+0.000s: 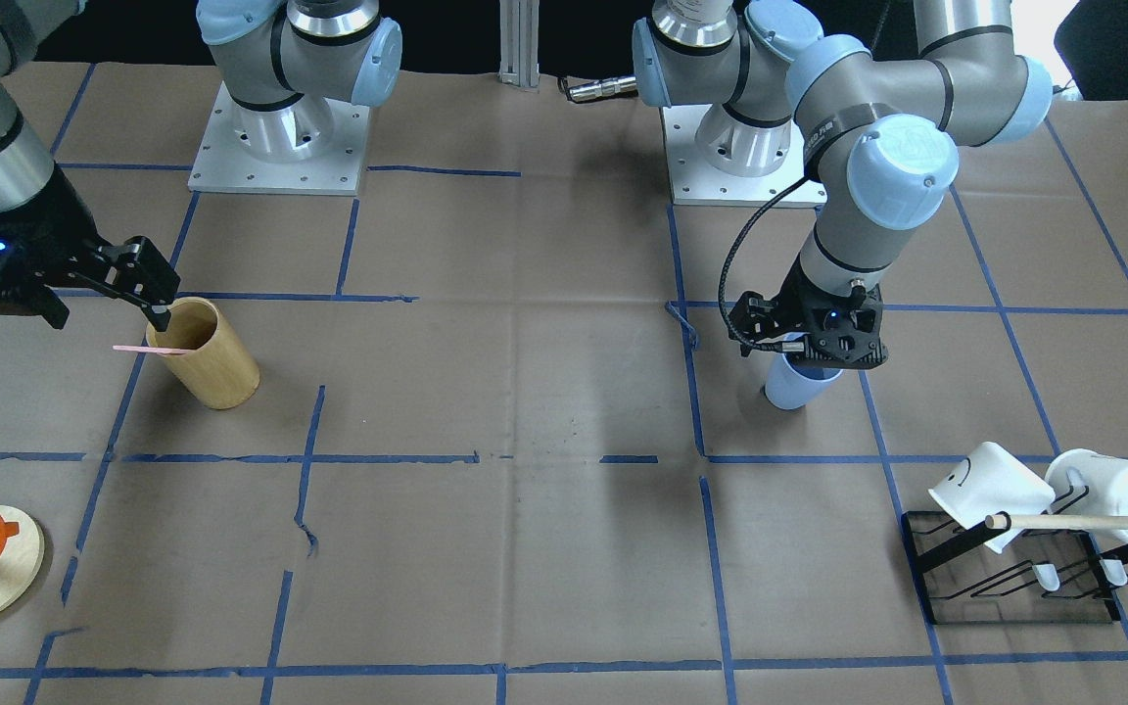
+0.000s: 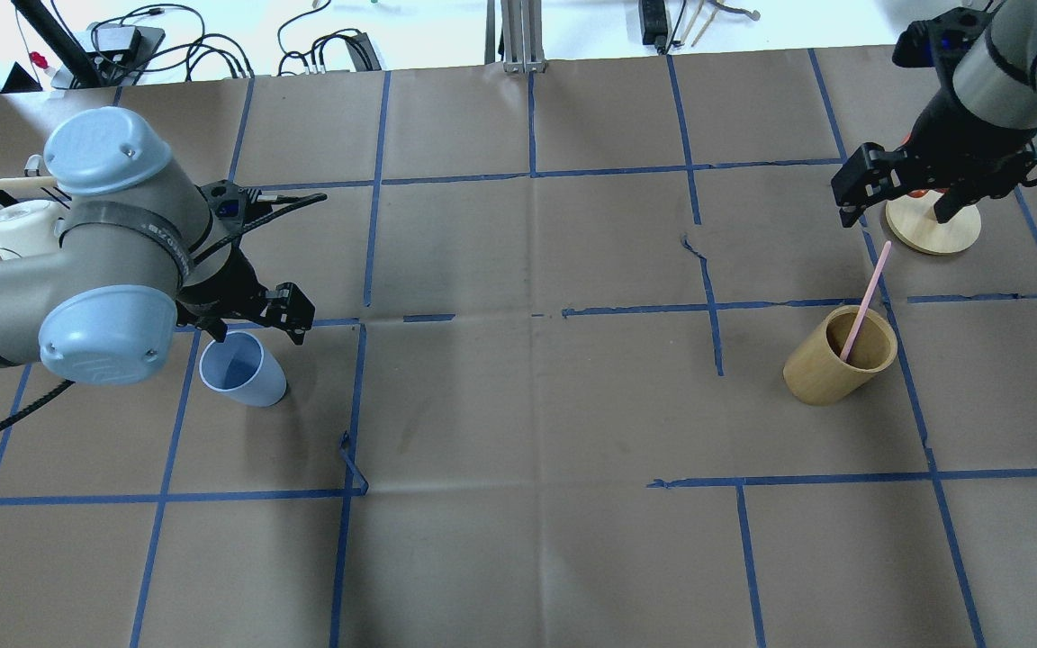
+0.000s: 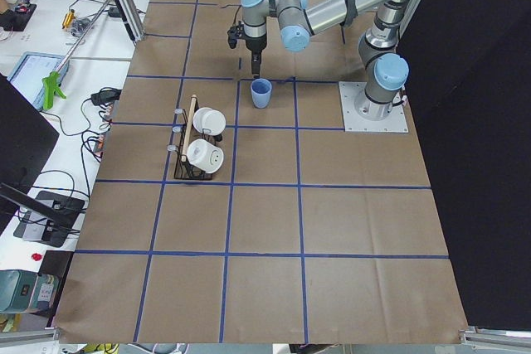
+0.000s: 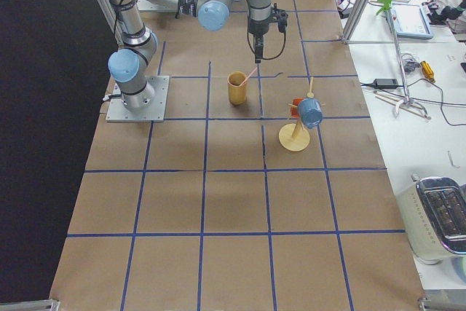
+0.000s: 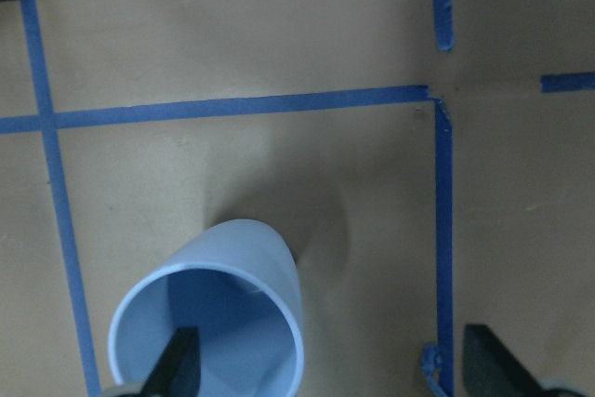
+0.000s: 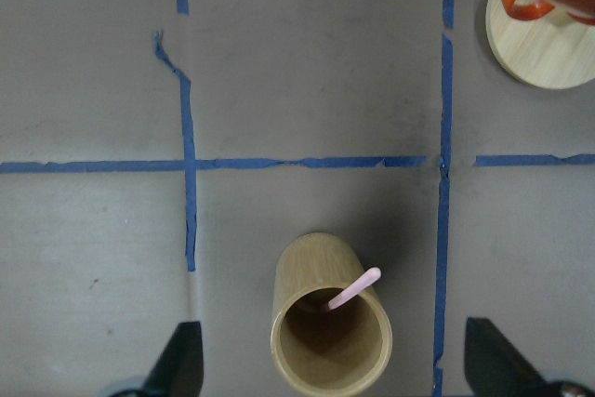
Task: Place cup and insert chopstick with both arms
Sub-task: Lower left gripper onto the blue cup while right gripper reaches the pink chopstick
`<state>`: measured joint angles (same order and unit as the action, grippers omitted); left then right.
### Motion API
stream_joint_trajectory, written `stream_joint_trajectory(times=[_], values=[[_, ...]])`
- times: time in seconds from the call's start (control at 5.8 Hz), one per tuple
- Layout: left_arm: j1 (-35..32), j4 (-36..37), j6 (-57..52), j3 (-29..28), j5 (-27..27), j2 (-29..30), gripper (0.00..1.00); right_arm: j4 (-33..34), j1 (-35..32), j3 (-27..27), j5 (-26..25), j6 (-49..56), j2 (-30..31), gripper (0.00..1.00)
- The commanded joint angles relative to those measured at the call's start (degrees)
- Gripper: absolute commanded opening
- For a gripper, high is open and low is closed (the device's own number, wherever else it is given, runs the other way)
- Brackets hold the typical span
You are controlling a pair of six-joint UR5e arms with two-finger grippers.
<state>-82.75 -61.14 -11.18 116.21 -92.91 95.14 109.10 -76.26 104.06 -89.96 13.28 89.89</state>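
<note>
Left wrist view: the cup (image 5: pixel 223 309), on the desk (image 5: pixel 279 34), is being straddled at its rim by wide-open left jaws. Right wrist view: the chopstick (image 6: pixel 354 288) is being propped in the bamboo cup (image 6: pixel 307 267) under open, empty right jaws; placing and inserting are seemingly both being awaited.

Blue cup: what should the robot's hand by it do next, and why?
Probably lower the left hand a little, so its fingers straddle the wall of the blue cup, ready to pinch. The hand is open, the cup stands upright on the table, and in the wrist view one finger hangs over the cup's mouth, the other outside it.
</note>
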Motion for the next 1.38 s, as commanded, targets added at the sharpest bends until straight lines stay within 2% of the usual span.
stream_joint_trajectory(times=[0.0,0.17,0.34,0.52,0.69,0.86,1.03,1.21], values=[[0.04,1.55,-1.3,0.77,-0.25,2.07,0.56,5.94,1.28,7.18,0.05,0.43,0.02,1.0],[0.04,1.55,-0.87,0.77,-0.42,2.25,0.22,6.73,2.94,8.95,0.14,2.08,0.02,1.0],[0.04,1.38,-0.95,0.69,-0.51,2.07,0.07,6.91,2.87,9.06,0.22,1.93,0.11,1.0],[0.04,1.03,-0.86,0.25,-0.69,1.98,0.01,9.0,2.87,9.06,0.49,2.1,0.11,0.98],[-0.04,-0.02,-0.34,-0.19,-0.86,0.94,0.01,10.67,2.87,9.06,0.75,2.01,0.11,0.98],[-1.35,-2.47,2.1,-2.45,-0.86,0.84,0.01,10.6,2.87,9.06,0.75,1.93,0.11,0.89],[-5.1,-4.58,10.48,-6.13,-0.17,1.71,0.01,10.52,2.87,9.06,0.32,1.93,0.11,0.63],[-11.93,-3.64,18.3,-8.26,0.19,3.11,0.01,10.25,2.87,9.06,0.31,1.84,0.19,0.38]])
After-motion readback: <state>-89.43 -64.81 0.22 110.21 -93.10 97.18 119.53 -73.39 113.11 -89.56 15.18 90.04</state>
